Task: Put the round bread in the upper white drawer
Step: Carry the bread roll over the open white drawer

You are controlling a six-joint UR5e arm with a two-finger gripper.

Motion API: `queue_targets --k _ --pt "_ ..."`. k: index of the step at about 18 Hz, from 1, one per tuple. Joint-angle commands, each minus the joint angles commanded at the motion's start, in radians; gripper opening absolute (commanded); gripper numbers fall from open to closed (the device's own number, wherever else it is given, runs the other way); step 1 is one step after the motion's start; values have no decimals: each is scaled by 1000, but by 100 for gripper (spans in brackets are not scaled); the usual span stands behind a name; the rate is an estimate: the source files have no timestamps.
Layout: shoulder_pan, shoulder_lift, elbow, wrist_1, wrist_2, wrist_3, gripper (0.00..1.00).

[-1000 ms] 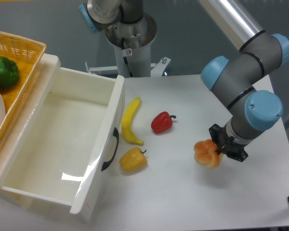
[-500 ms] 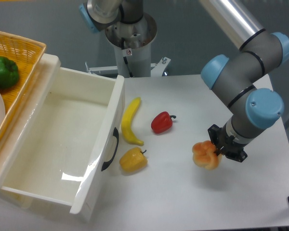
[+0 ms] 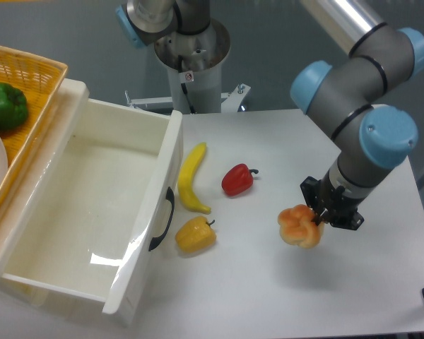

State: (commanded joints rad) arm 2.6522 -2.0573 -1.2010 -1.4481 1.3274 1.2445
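The round bread [image 3: 299,226] is a lumpy golden-orange bun at the right of the table. My gripper [image 3: 315,218] is shut on its right side, and the bun looks held well above the tabletop. The upper white drawer [image 3: 78,205] stands pulled open at the left. Its inside is bare. Its front panel with the curved black handle [image 3: 162,218] faces the table.
A banana [image 3: 190,177], a red pepper [image 3: 237,179] and a yellow pepper [image 3: 195,235] lie between the drawer and the bread. A woven yellow basket [image 3: 30,85] with a green pepper [image 3: 5,105] sits at the far left. The arm's base column [image 3: 193,63] stands behind.
My gripper has moved slightly to the left and up with the round bread in it. Nothing else has moved.
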Motion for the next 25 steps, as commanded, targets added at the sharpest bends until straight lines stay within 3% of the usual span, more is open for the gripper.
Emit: queue_targets --k 3,9,13,16,20,25 --pt "0 41 -5 35 -89 -112 0" --pt "-15 115 -25 44 -221 -233 0" --pt "-69 152 -66 100 -267 -299 0" --pt "-95 181 -68 101 -327 -362 0" --pt "-136 223 -72 103 -336 -436 0" --pt "-201 235 -120 126 -336 -436 0"
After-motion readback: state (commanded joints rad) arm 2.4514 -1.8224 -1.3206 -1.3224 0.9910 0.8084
